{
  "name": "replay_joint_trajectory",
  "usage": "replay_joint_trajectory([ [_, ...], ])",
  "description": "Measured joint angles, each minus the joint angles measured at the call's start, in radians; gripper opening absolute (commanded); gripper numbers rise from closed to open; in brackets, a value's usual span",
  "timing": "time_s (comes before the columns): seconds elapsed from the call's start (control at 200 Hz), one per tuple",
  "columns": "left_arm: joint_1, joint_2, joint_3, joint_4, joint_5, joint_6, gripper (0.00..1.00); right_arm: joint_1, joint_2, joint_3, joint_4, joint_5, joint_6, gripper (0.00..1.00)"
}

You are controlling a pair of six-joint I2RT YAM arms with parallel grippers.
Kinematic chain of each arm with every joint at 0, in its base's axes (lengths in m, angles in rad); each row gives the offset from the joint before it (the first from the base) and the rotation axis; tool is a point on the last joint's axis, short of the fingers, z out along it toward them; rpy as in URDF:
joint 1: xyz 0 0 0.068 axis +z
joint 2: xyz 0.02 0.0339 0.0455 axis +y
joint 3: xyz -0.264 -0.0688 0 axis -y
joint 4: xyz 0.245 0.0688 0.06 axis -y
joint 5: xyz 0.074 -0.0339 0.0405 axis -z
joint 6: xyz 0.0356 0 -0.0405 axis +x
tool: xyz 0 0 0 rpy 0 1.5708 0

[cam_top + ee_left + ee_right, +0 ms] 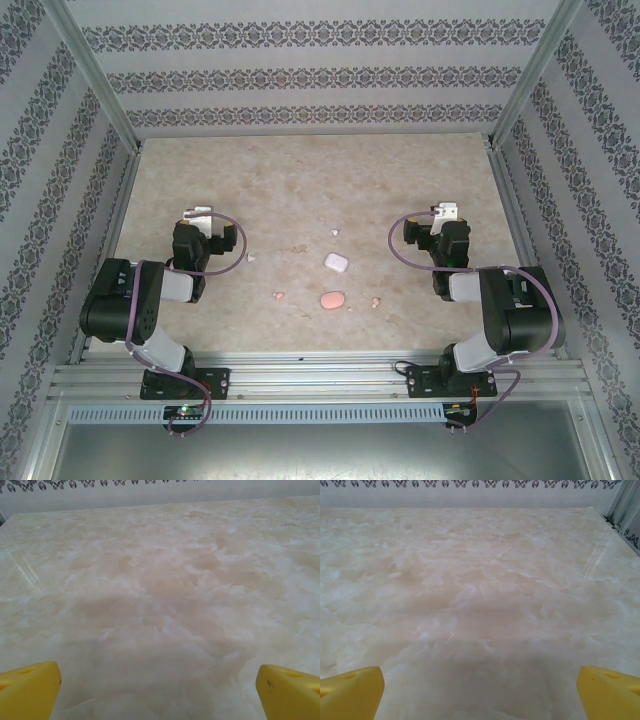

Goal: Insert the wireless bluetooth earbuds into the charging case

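One marbled table (300,180) is shared by the left gripper (159,690) and right gripper (480,692), both spread wide and empty; between them, a white case (336,262) and pink case (332,299) are ringed by four loose earbuds (279,296) (376,301) (252,258) (333,233).

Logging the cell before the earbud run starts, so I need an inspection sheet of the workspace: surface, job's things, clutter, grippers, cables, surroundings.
Surface: beige marbled tabletop, bare apart from the job's things.
Job's things: white charging case and pink charging case mid-table, apart. Left pink earbud and right pink earbud flank the pink case. Left whitish earbud and far whitish earbud lie loose. None sits in a case.
Clutter: nothing seen.
Grippers: left gripper and right gripper, jaws wide open, empty.
Cables: left purple cable and right purple cable loop beside the wrists.
Surroundings: patterned walls, aluminium frame.
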Motion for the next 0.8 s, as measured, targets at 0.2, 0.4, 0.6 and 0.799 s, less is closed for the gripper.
replay_joint_trajectory([
  [0.2, 0.0, 0.0, 0.0, 0.0, 0.0, 0.0, 1.0, 0.0, 0.0, 0.0, 0.0, 0.0, 0.0, 0.98],
  [0.4, 0.0, 0.0, 0.0, 0.0, 0.0, 0.0, 1.0, 0.0, 0.0, 0.0, 0.0, 0.0, 0.0, 0.98],
  [0.6, 0.0, 0.0, 0.0, 0.0, 0.0, 0.0, 1.0, 0.0, 0.0, 0.0, 0.0, -0.003, 0.0, 0.98],
  [0.799, 0.0, 0.0, 0.0, 0.0, 0.0, 0.0, 1.0, 0.0, -0.006, 0.0, -0.008, -0.003, 0.0, 0.98],
])
